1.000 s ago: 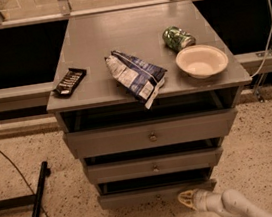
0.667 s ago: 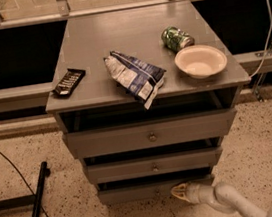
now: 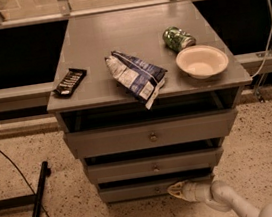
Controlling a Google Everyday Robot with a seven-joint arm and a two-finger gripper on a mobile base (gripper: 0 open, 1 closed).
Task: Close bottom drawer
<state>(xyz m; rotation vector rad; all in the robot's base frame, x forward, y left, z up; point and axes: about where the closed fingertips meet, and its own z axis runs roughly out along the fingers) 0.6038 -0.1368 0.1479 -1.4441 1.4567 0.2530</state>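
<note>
The bottom drawer (image 3: 132, 191) is the lowest, slimmest grey front of the cabinet, low in the camera view. It stands slightly out, with a dark gap above it. My gripper (image 3: 174, 190) is at the end of the white arm coming in from the lower right. Its tip is against the drawer's front near the centre, just right of the knob.
Above are the mid-sized drawer (image 3: 155, 165) and the widest drawer (image 3: 152, 134), each with a small knob. On the cabinet top (image 3: 92, 46) lie a chip bag (image 3: 135, 76), a white bowl (image 3: 202, 61), a green can (image 3: 178, 38) and a dark snack bar (image 3: 70, 81). A black stand (image 3: 36, 205) lies on the floor at left.
My gripper has moved left and in toward the bottom drawer's front, from right of centre to about its centre. The camera view has not shifted.
</note>
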